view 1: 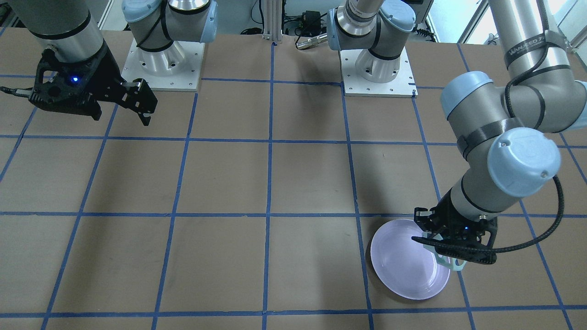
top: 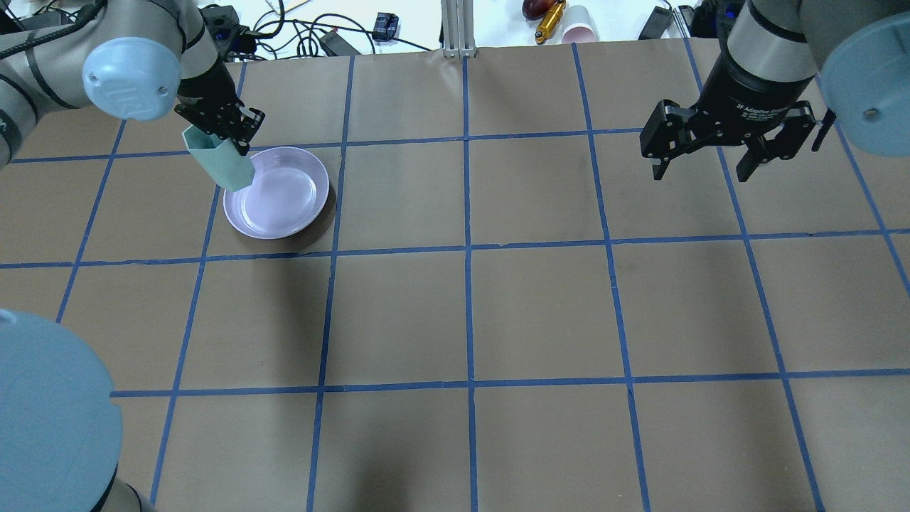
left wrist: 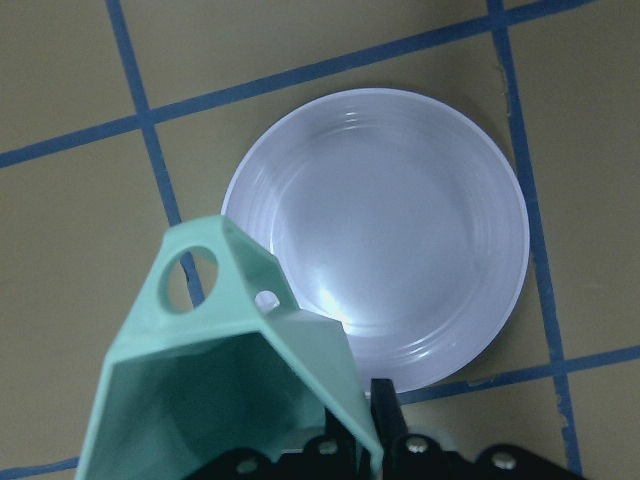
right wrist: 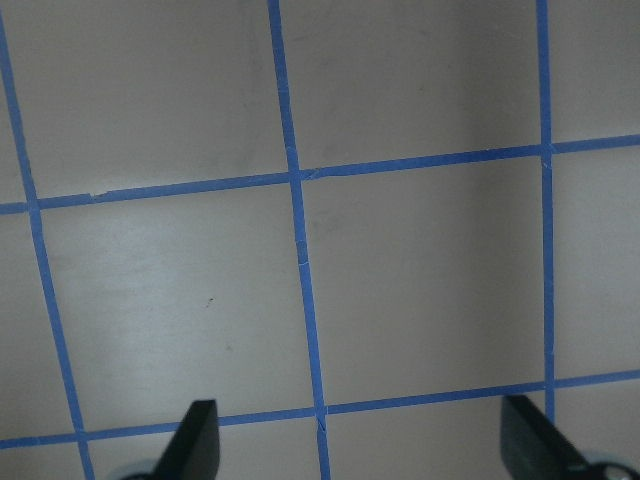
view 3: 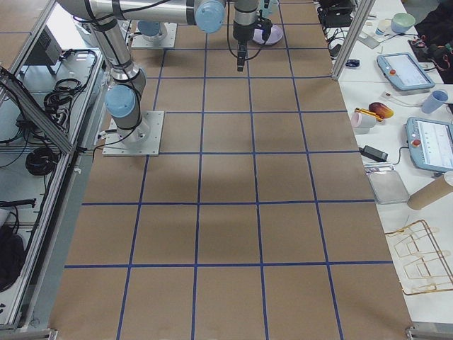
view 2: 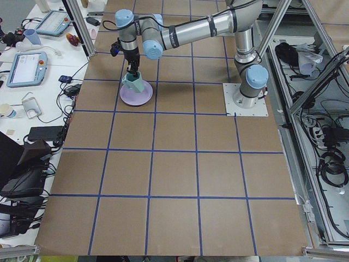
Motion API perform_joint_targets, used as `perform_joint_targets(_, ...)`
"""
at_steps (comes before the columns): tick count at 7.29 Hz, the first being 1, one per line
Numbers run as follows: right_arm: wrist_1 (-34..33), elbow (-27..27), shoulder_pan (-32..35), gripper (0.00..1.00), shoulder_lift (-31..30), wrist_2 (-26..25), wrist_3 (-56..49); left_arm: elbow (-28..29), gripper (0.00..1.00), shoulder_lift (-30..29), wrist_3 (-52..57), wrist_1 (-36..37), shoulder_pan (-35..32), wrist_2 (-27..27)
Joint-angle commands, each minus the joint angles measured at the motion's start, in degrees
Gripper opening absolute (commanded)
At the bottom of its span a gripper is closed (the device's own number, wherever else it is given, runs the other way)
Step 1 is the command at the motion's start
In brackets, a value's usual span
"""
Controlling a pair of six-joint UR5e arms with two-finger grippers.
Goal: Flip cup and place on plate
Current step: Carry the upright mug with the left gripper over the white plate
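Cup [top: 222,165], just one, in left end effector [top: 227,141], one plate [top: 288,193]

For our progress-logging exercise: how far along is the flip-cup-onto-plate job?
Done: the cup is gripped at its rim by the left hand, clear of the table. In hand: it is held tilted over the edge of the plate, its opening towards the wrist. Left: set it down on the plate and let go. The right hand is open, far from both.

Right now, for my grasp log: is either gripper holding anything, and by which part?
The left gripper holds the cup by its wall at the rim. The right gripper is open, empty.
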Motion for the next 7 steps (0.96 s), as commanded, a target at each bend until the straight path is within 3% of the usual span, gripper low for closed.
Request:
perform_joint_targets(1, 0.00, -0.03, 0.00, 1.00, -0.06, -0.03, 0.00, -2.55, 0.00, -2.50, 0.05, 7.04, -1.43, -0.19)
perform_joint_targets(7, 0.00, -0.03, 0.00, 1.00, -0.06, -0.03, 0.00, -5.28, 0.00, -4.44, 0.40, 11.80, -2.58, -0.10)
